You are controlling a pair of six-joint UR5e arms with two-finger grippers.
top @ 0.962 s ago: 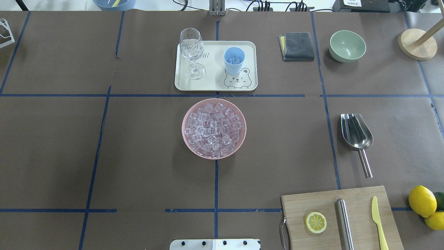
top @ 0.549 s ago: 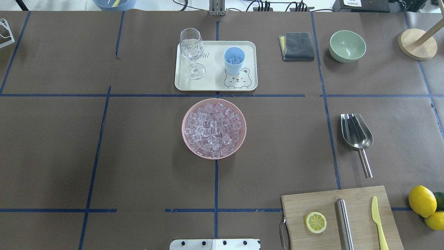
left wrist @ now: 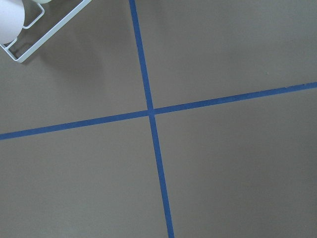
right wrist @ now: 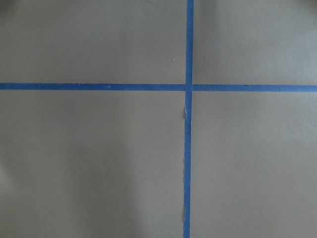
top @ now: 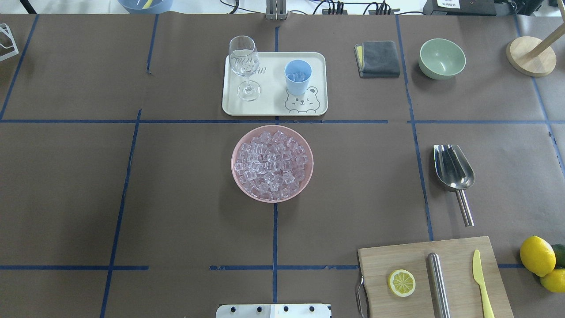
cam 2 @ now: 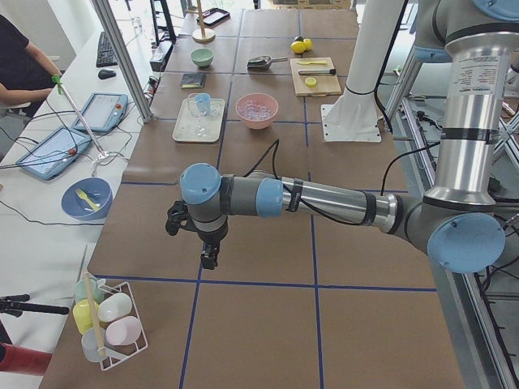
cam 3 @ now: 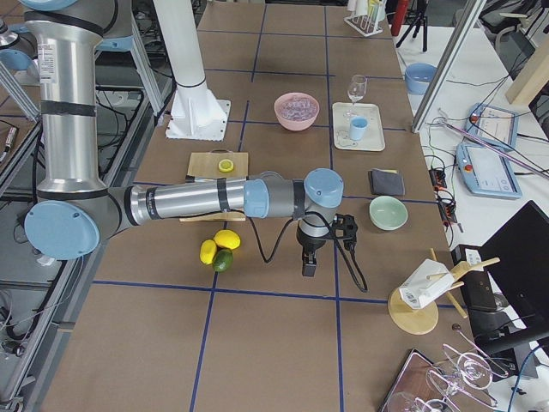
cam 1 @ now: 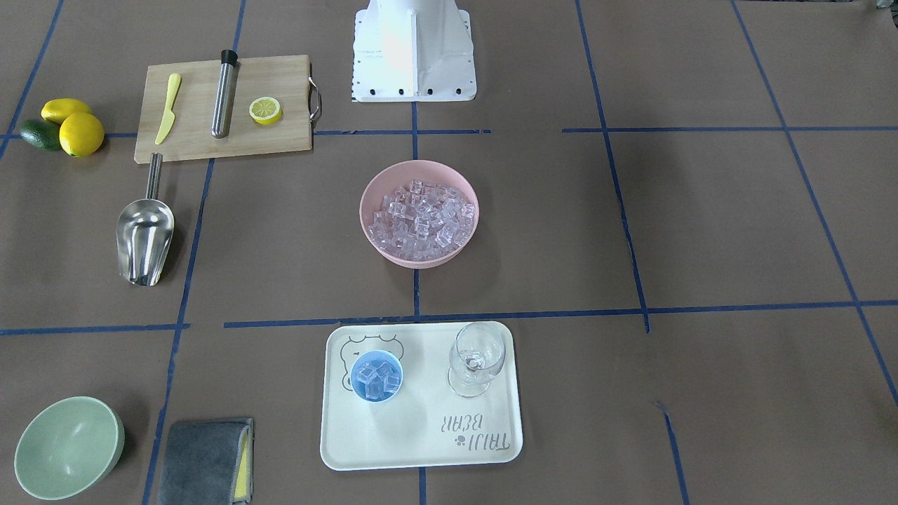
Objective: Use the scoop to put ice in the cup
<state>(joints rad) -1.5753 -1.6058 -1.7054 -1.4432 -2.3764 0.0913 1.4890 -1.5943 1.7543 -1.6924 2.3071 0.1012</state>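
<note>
The ice (top: 272, 163) fills a pink bowl (top: 236, 176) at the table's middle, also in the front view (cam 1: 419, 214). The light-blue cup (top: 298, 76) stands on a white tray (top: 273, 108) and holds several ice cubes (cam 1: 377, 379). The steel scoop (top: 453, 170) lies empty on the table at the right, handle toward the robot. My left gripper (cam 2: 209, 258) hangs over bare table far to the left. My right gripper (cam 3: 309, 266) hangs far to the right, beyond the lemons. I cannot tell whether either is open or shut. Both wrist views show table and blue tape, the left one also the corner of a white rack with a cup.
A wine glass (top: 243, 66) shares the tray. A grey cloth (top: 378, 58), a green bowl (top: 442, 58) and a wooden stand (top: 531, 56) sit at the back right. A cutting board (top: 435, 278) with a lemon slice, steel cylinder and yellow knife lies front right, lemons (top: 537, 256) beside it.
</note>
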